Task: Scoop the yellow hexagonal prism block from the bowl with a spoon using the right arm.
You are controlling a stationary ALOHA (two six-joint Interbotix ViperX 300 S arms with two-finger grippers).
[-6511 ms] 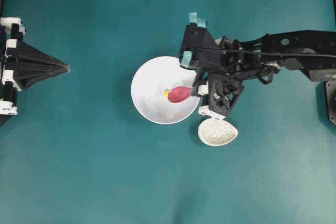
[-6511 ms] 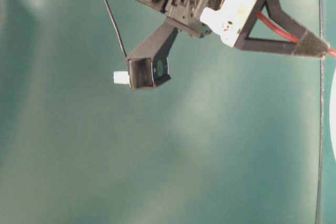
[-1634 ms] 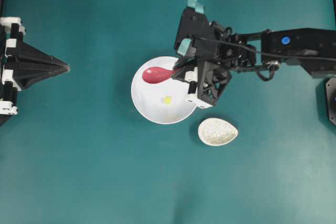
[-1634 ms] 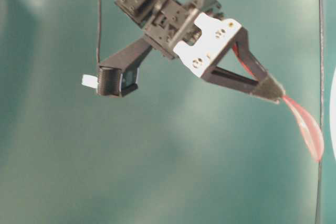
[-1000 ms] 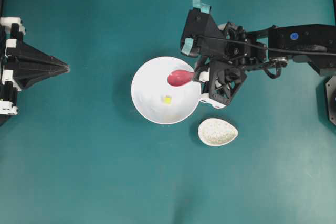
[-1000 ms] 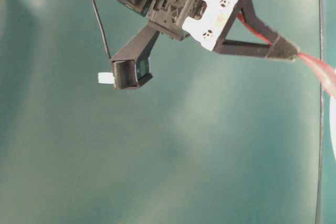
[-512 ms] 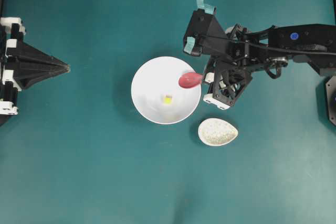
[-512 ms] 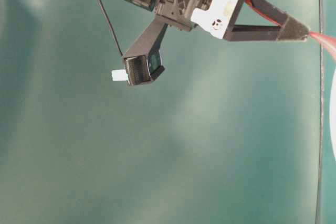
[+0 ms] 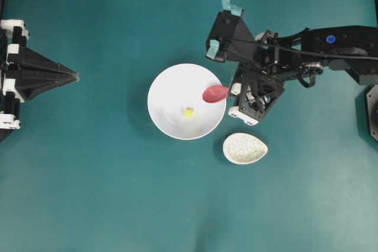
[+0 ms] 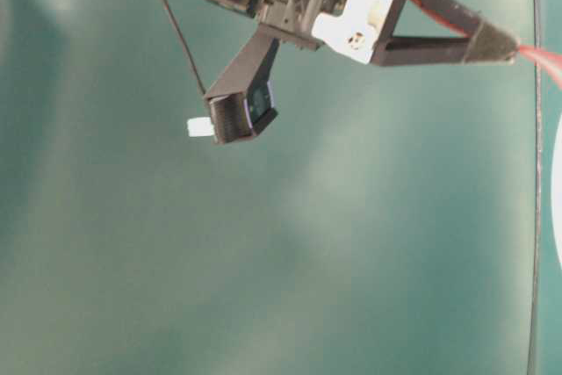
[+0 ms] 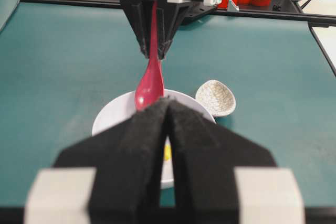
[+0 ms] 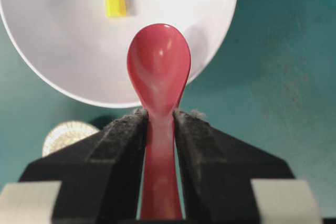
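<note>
So far I've got the right gripper (image 12: 158,124) clamped on the glossy pink-red spoon (image 12: 158,72), head empty, over the big white bowl's (image 9: 168,87) rim. Tiny yellow hex block (image 9: 188,111) sits at bowl btm, unscooped. Scoop + lift left to do.

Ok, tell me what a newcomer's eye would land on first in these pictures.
First the glossy pink-red spoon, clamped by its handle in the right pincer, its head over the right-hand rim of the white bowl in the overhead view. Next the tiny yellow block, lying alone near the bowl's middle. The left pincer sits shut, far off at the left edge.
</note>
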